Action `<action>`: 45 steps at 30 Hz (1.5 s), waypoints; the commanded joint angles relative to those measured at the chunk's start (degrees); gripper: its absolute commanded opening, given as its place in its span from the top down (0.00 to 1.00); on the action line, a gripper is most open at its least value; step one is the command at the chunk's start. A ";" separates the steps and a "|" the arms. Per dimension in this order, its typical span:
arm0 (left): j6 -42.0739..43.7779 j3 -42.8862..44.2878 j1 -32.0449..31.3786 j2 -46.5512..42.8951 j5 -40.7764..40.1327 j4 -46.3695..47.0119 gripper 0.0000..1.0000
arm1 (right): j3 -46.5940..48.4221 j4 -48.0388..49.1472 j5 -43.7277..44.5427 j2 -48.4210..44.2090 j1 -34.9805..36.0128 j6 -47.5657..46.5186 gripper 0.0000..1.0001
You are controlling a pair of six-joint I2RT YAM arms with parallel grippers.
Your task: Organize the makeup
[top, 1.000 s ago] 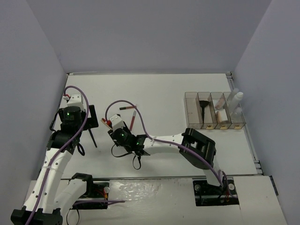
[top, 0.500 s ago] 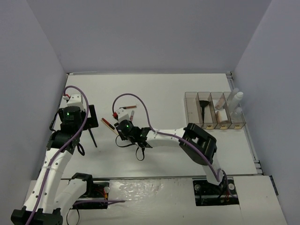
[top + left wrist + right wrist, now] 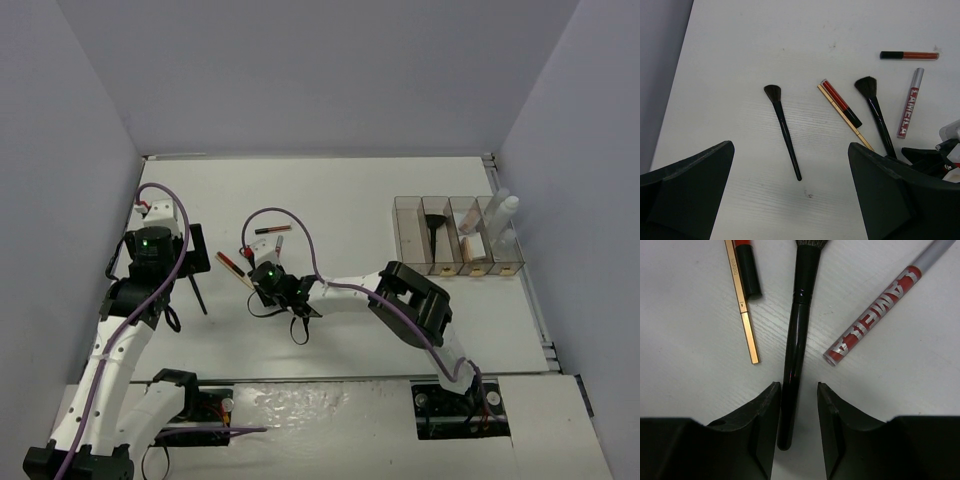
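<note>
The right gripper (image 3: 798,386) is being held low over the white tabletop (image 3: 340,190). Its two black fingers (image 3: 765,420) are parted and are being kept on either side of the handle of a black-handled makeup brush (image 3: 799,315). Nothing is being clamped, though the handle is lying just beside one finger. A slim gold pencil (image 3: 742,305) and a red tube with a black end (image 3: 747,270) are lying on one side of that brush. A silver-and-red lettered tube (image 3: 880,305) is lying on the other side.

The left gripper (image 3: 790,146) is being held spread wide above a second black-handled brush (image 3: 784,131). A red gloss tube with a black cap (image 3: 910,55) is lying apart, farther back on the table.

A clear four-compartment plastic organizer (image 3: 458,240) is standing at the table's right side, well apart from the loose items. A dark brush head (image 3: 435,222) is being held in its second compartment, and clear white-capped bottles (image 3: 505,215) are standing at its right end.

Compared with a second ago, the right wrist is being shown closer to the tabletop, and its elbow link is being shown shifted leftward. The lettered tube, seen at full length then, is now partly covered by the gripper in the top view. The left arm and the organizer's contents are being shown unchanged.
</note>
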 commanded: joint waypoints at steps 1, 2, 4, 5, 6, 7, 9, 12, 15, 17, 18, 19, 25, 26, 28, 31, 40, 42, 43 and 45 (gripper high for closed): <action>-0.46 0.90 0.39 -0.43 0.52 3.28 0.03 | -0.19 1.98 0.68 -1.01 -0.30 1.24 0.70; -0.43 0.90 0.39 -0.43 0.52 3.27 0.03 | -0.19 2.04 0.45 -0.84 -0.25 1.32 0.73; -0.37 0.90 0.39 -0.49 0.41 3.27 0.03 | -0.19 2.04 0.04 -0.60 -0.07 1.50 0.81; -0.37 0.90 0.39 -0.55 0.32 3.27 0.03 | -0.19 2.04 -0.09 -0.57 0.09 1.56 0.86; -0.40 0.90 0.39 -0.58 0.23 3.27 0.03 | -0.19 2.04 -0.21 -0.66 0.25 1.56 0.89; -0.44 0.88 0.39 -0.64 0.17 3.27 0.03 | -0.17 2.04 -0.42 -0.80 0.34 1.54 0.93; -0.37 0.81 0.39 -0.64 0.17 3.27 0.03 | -0.04 2.04 -1.10 -1.27 0.67 1.47 0.99; -0.37 0.81 0.39 -0.64 0.09 3.28 0.03 | 0.25 1.95 -1.81 -3.14 1.31 1.29 1.00; -0.37 0.81 0.45 -0.45 0.30 3.36 0.03 | 0.52 1.86 -1.01 -5.58 1.61 1.02 1.00; -0.51 0.88 0.47 -0.24 0.41 3.36 0.03 | 0.53 2.20 0.79 -7.69 1.66 0.47 1.00; -0.51 0.90 0.47 -0.20 0.43 3.32 0.03 | 0.43 2.45 1.56 -8.52 1.66 -0.13 1.00; -0.48 0.90 0.47 -0.22 0.44 3.28 0.03 | 0.32 2.67 2.06 -9.15 1.66 -0.84 1.00; -0.63 0.82 0.64 -0.55 -0.06 3.36 0.03 | -2.54 2.92 5.11 -18.93 0.83 -4.76 1.00; -0.63 0.81 0.70 -0.55 -0.14 3.26 0.03 | -3.29 2.56 5.52 -21.16 0.53 -5.04 1.00; -0.81 0.82 0.75 -0.37 -0.18 3.27 0.03 | -6.29 1.12 5.92 -25.92 -1.54 -5.50 1.00; -0.94 0.90 0.89 -0.55 -0.11 3.32 0.03 | -13.23 -0.03 7.96 -33.33 -7.49 -8.04 1.00; -1.35 0.98 1.26 -0.22 0.56 3.19 0.03 | -29.37 -5.94 7.13 -54.06 -36.59 -11.18 1.00; -1.44 0.97 1.29 -0.38 0.32 3.19 0.03 | -31.15 -5.86 5.16 -55.78 -43.00 -11.60 1.00; -1.48 0.93 1.38 -0.43 0.54 3.19 0.03 | -31.29 -5.82 4.59 -55.40 -44.86 -11.21 1.00; -1.51 0.90 1.44 -0.37 0.80 3.15 0.03 | -31.30 -5.65 3.88 -54.66 -48.60 -10.87 1.00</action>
